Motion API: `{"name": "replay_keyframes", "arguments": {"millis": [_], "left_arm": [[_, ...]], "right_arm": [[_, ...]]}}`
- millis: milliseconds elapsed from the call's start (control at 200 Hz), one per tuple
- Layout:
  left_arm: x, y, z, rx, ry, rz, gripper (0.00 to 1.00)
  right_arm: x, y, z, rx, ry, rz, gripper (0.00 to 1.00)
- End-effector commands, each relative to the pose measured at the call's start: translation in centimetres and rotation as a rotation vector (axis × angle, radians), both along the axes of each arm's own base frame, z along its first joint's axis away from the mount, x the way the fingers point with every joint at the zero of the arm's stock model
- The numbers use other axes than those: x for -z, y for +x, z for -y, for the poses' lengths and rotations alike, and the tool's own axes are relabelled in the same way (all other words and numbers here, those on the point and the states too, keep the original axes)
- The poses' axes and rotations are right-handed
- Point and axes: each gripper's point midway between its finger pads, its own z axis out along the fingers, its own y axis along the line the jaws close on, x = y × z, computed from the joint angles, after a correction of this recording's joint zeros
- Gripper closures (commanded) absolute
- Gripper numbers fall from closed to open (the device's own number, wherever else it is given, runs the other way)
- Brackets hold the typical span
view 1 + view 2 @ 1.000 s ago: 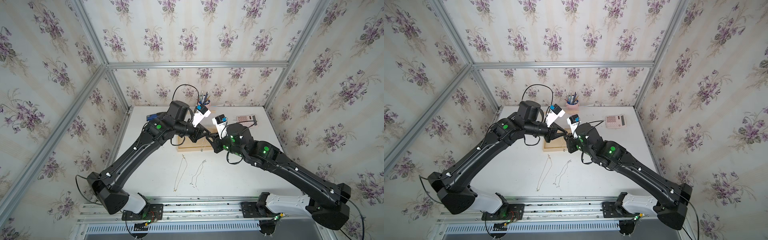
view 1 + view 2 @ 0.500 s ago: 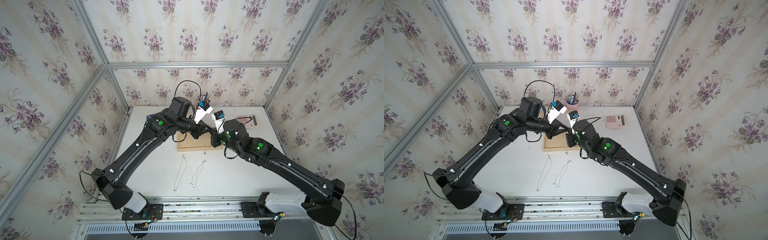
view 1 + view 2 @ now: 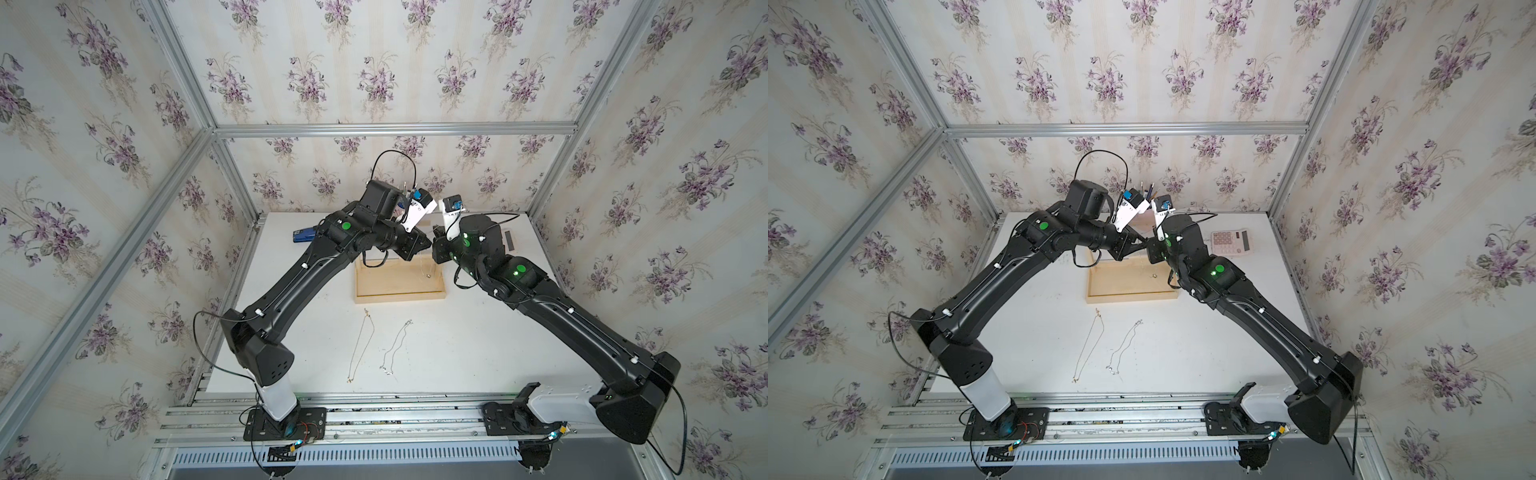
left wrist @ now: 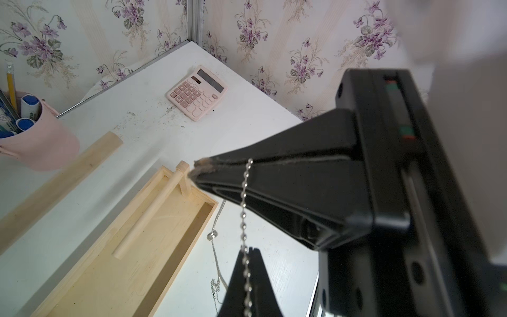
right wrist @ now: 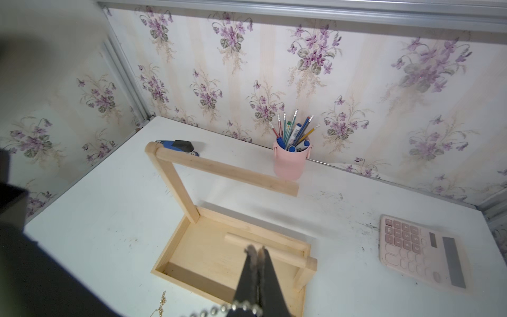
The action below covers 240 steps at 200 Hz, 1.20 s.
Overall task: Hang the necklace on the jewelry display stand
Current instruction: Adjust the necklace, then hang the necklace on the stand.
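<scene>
Over the far half of the white tabletop (image 3: 457, 353), above the pale wooden display stand (image 5: 225, 170) with its shallow tray, upright post and horizontal top bar, my two black arms meet nose to nose. My left gripper (image 4: 201, 168) is pressed together with the silver ball-chain necklace (image 4: 243, 203) pinched in its seam. My right gripper (image 5: 256, 251) is likewise pressed together, the beads lying across its fingers, though I cannot tell whether it nips them or merely carries them. The necklace hangs between the two, on the near side of the bar and not yet on it, its fine tail dangling toward the tray. To do this well, I judge I should keep the span lightly taut, raise both tips above the bar, carry the chain past its free end and lower evenly, freeing nothing until the wood bears the weight; slack could snag the low dowel (image 4: 148, 216). Compared with a second ago, both wrists have drawn toward the back wall, uncovering most of the tray, while the two thin loose chains (image 3: 361, 345) nearer me have not moved.
</scene>
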Motion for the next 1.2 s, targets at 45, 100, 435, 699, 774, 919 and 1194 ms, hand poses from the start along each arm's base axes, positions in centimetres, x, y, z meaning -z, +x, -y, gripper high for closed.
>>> {"name": "replay_keyframes", "arguments": {"millis": [45,100,435,699,774,919,1194], "left_arm": [[0.4,2.1,0.9,-0.027,0.019,0.013,1.0],[0.4,2.8,1.3,-0.029,0.018,0.017,1.0],[-0.4,6.8,1.7,-0.085,-0.04,0.026,1.0],[-0.1,9.2,1.5,-0.103,-0.085,0.016,0.99],[0.2,9.9,1.7,-0.102,-0.091,0.011,0.99],[0.7,11.1,1.8,-0.105,-0.101,0.007,0.98],[1.9,13.3,1.9,-0.127,-0.119,0.007,0.97]], "right_arm": [[-1.7,1.8,0.1,-0.007,0.03,0.063,0.98],[-1.8,2.5,0.3,-0.003,0.037,0.073,0.98],[-2.4,6.5,0.7,0.03,0.032,0.111,0.98],[-1.2,9.5,2.4,0.08,0.02,0.102,0.98],[-1.0,10.3,2.6,0.095,0.007,0.107,0.98],[-0.6,11.8,3.0,0.116,-0.018,0.109,0.98],[0.1,14.6,2.3,0.119,-0.057,0.121,0.99]]}}
